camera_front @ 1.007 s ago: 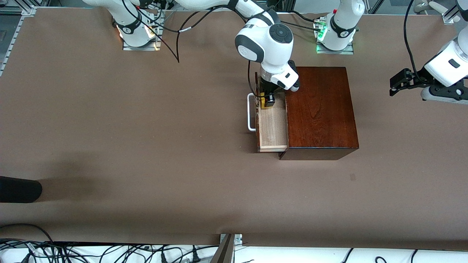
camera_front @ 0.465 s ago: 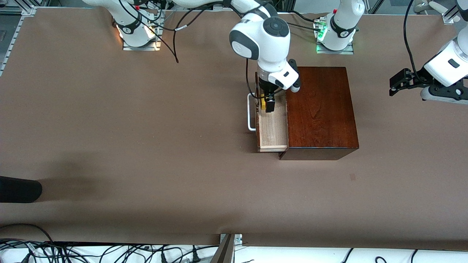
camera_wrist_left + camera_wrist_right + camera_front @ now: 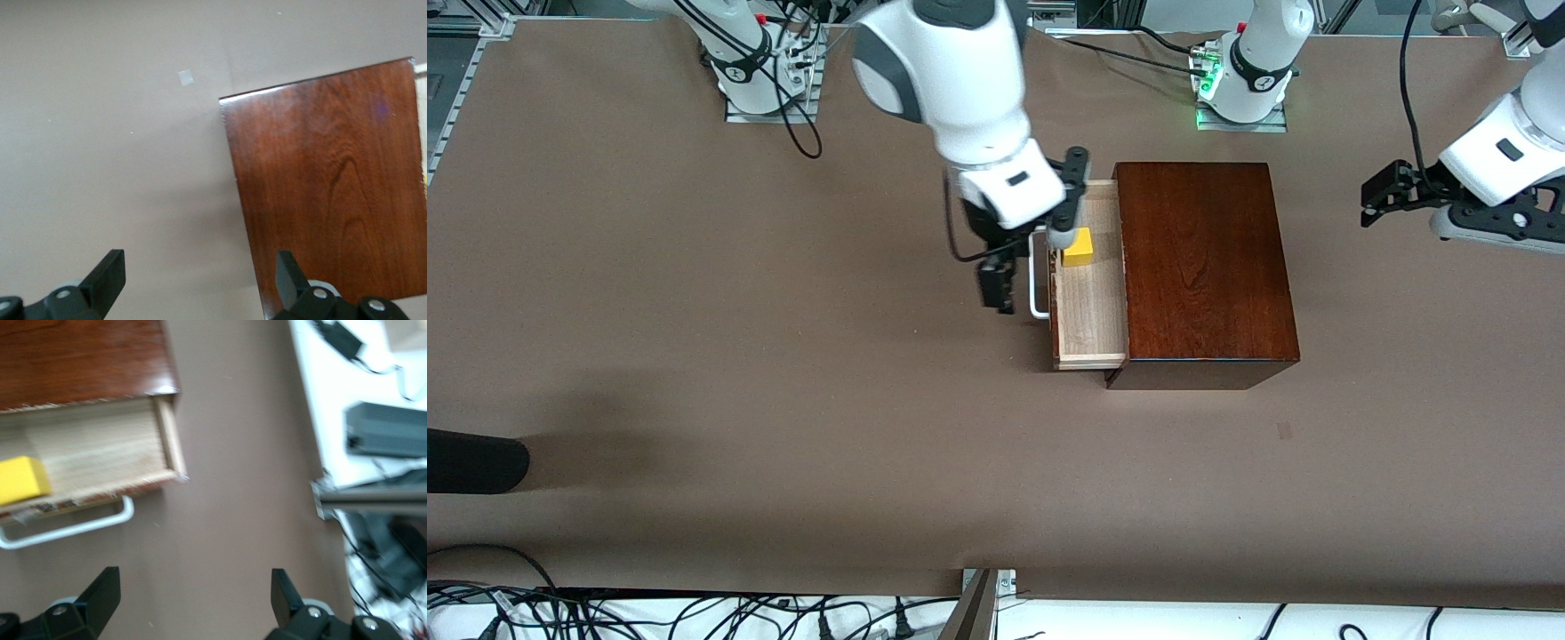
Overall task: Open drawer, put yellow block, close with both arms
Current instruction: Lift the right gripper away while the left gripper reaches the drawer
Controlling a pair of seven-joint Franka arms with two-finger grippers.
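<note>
Matte yellow cube (image 3: 1078,246) in pale-wood drawer (image 3: 1089,307), glossy box (image 3: 1202,267).

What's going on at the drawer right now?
Right tool open, empty, over the table beside the handle. Left tool open, waiting off the box's end. Yellow block sits in open drawer. Nothing blocking.

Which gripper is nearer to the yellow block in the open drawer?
The right. The right gripper hangs open above the table just outside the drawer handle, close to the yellow block. The left gripper waits open past the box, toward the left arm's end.
</note>
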